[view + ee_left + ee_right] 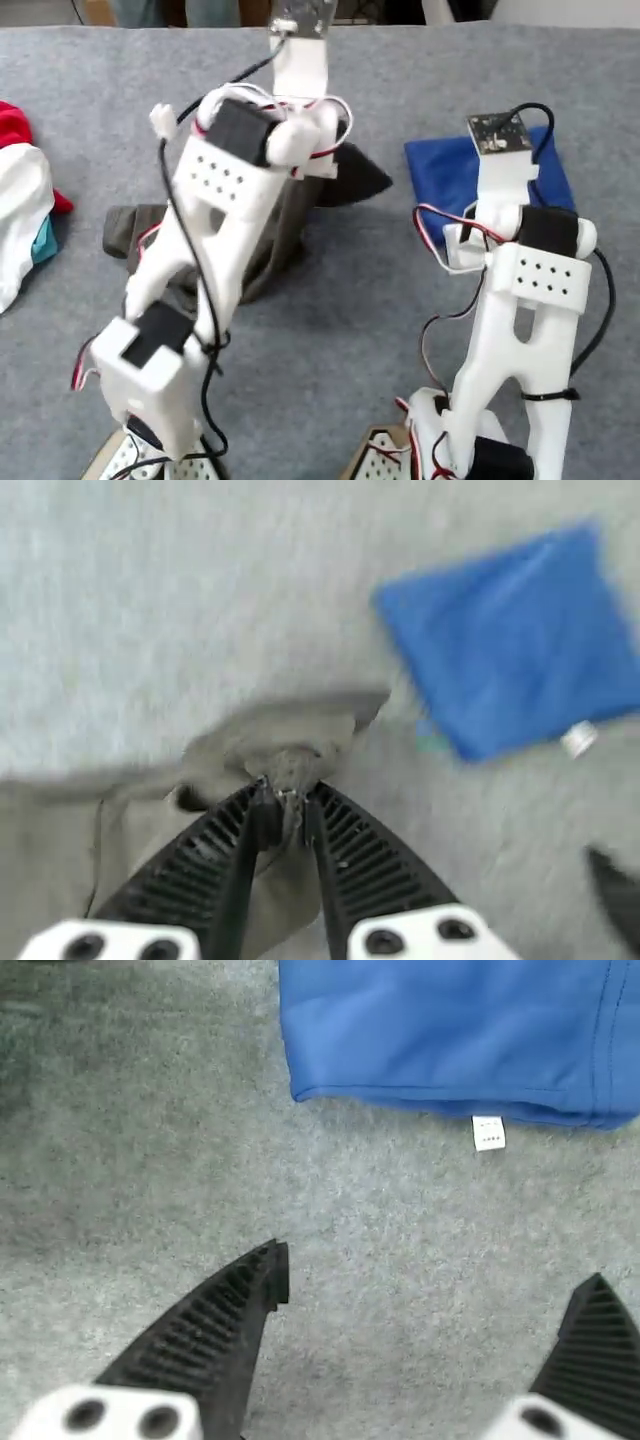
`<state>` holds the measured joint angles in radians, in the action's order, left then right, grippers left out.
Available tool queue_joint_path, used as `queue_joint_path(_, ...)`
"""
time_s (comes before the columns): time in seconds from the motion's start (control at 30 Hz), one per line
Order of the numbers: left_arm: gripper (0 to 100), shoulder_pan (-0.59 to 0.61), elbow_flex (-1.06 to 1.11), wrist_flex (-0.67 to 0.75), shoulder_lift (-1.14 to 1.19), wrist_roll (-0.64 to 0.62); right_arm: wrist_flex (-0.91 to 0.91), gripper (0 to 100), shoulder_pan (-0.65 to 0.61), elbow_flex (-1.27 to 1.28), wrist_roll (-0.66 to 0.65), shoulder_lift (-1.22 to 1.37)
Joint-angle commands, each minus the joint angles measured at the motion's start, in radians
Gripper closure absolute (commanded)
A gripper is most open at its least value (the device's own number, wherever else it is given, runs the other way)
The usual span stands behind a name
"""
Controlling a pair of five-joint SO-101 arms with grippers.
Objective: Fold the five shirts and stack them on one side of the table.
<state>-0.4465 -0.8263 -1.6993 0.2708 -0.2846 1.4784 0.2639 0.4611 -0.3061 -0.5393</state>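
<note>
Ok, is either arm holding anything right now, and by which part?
The left gripper, jaws shut, pinches the dark grey cloth shirt by a bunched fold near its edge. The right gripper, jaws open, holds nothing.

It is looking like a robotics lab: two white arms [215, 190], trailing bare wiring, are standing on a grey-felted counter [360, 340].

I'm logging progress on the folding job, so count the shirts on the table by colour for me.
Red shirt: 1
White shirt: 1
Teal shirt: 1, just an edge beside the white one
Dark grey shirt: 1, pinched in the left pincer
Blue shirt: 1, folded
Total: 5
</note>
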Motion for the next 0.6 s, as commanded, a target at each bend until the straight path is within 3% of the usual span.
queue_joint_path(0.0, 97, -0.061, 0.016, -0.063, 0.032, 0.071, -0.017, 57.7, 0.012, -0.001, 0.012, -0.021)
queue_joint_path(0.13, 97, -0.234, 0.248, -0.06, 0.021, 0.172, -0.014, 57.7, 0.029, -0.027, 0.012, -0.021)
queue_joint_path(0.23, 97, -0.357, 0.369, -0.057, 0.017, 0.18, -0.017, 57.8, 0.138, -0.087, 0.008, -0.018)
queue_joint_path(0.4, 97, -0.429, 0.421, -0.057, 0.018, 0.18, -0.008, 57.8, 0.443, -0.193, 0.0, -0.019)
queue_joint_path(0.57, 97, -0.49, 0.421, -0.058, 0.018, 0.181, 0.043, 57.8, 0.529, -0.22, -0.098, -0.019)
